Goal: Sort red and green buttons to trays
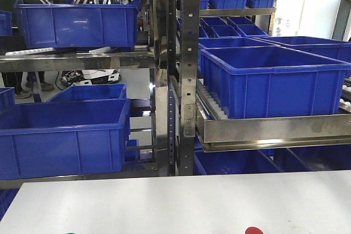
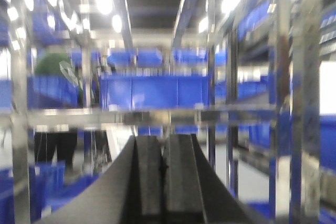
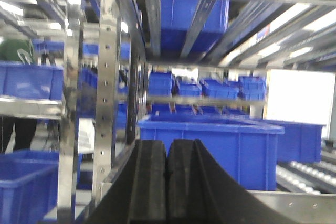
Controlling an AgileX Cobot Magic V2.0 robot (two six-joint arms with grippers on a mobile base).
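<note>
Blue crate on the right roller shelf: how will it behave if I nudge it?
The blue crate looks empty where its inside shows, so probably light for its size. Rimmed plastic walls suggest stiffness. It sits on white rollers, so a push would likely make it glide, not tip.

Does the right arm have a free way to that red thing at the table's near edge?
Likely yes: the table by the red thing is bare, but the right gripper faces the crates, jaws shut.
</note>
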